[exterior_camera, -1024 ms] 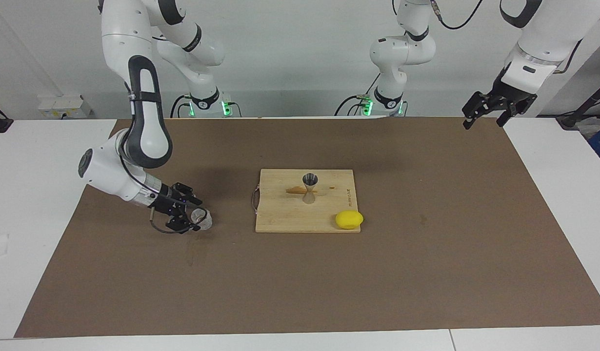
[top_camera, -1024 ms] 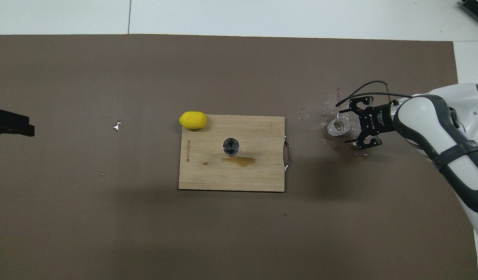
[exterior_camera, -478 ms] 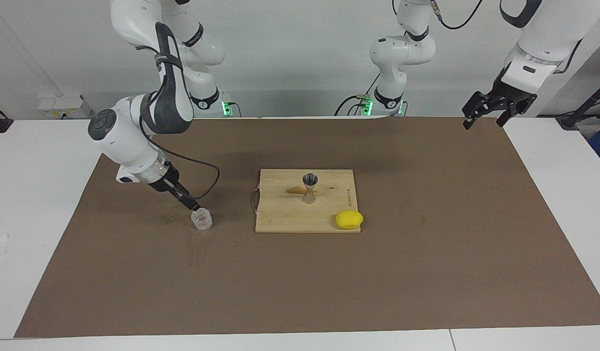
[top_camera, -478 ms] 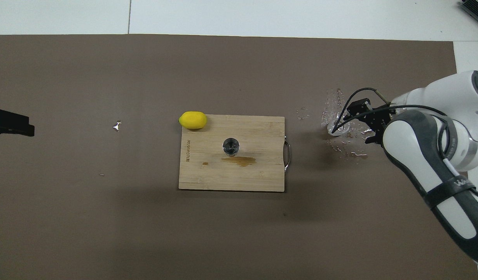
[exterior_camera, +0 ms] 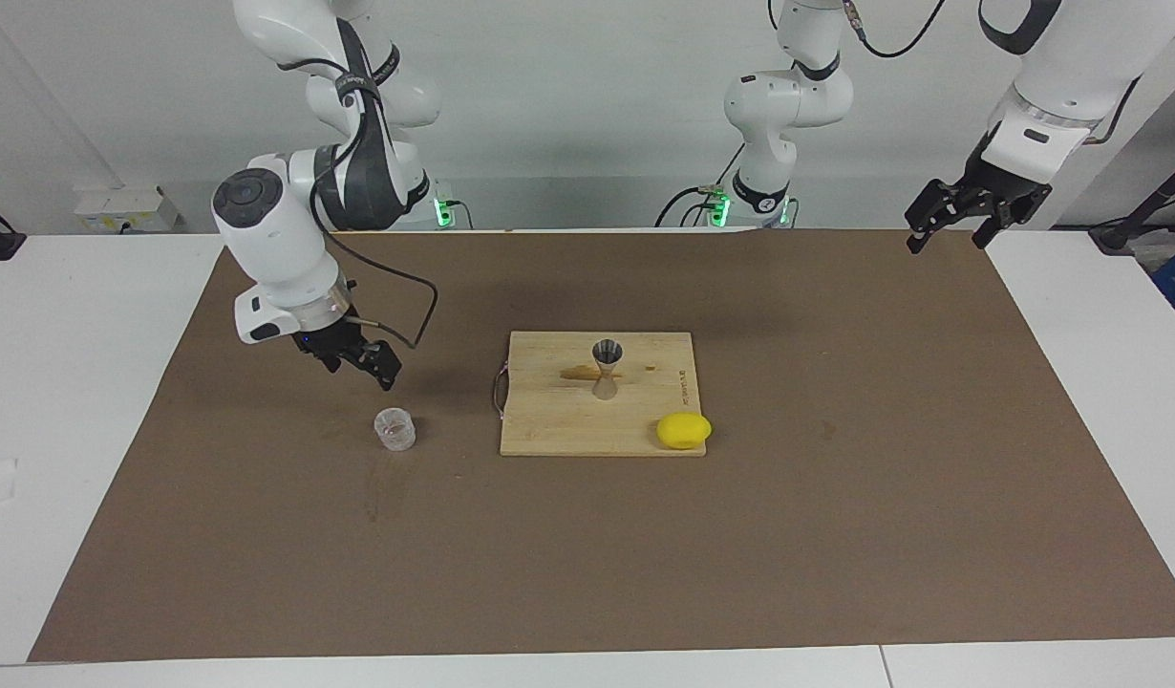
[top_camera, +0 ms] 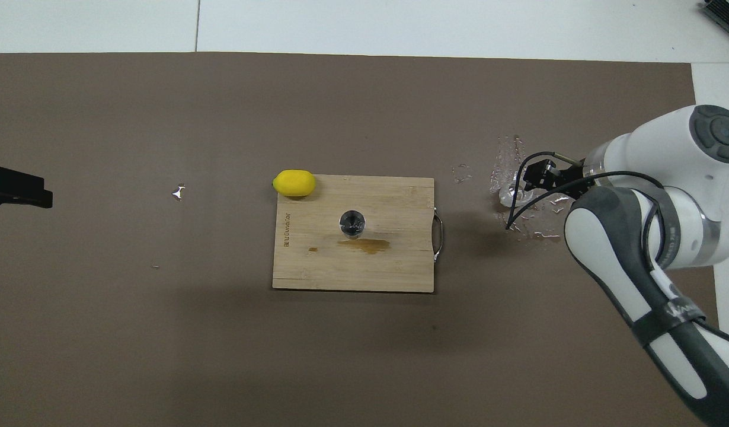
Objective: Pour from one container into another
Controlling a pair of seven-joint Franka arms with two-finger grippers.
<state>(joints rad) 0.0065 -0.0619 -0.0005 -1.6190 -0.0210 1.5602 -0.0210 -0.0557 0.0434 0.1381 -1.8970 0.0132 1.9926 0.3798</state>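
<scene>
step: cup set down, pour seems done | right gripper (exterior_camera: 382, 367) raised over mat beside glass cup (exterior_camera: 395, 428), open | jigger (exterior_camera: 606, 367) on board (exterior_camera: 559, 425) | left gripper (exterior_camera: 970, 212) waits, spread | next: none apparent

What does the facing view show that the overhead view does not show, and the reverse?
Facing view only: the right gripper is raised, apart from the glass cup. Overhead view only: spilled drops on the mat around the cup. Both: the jigger upright on the cutting board, and the lemon at the board's corner.
</scene>
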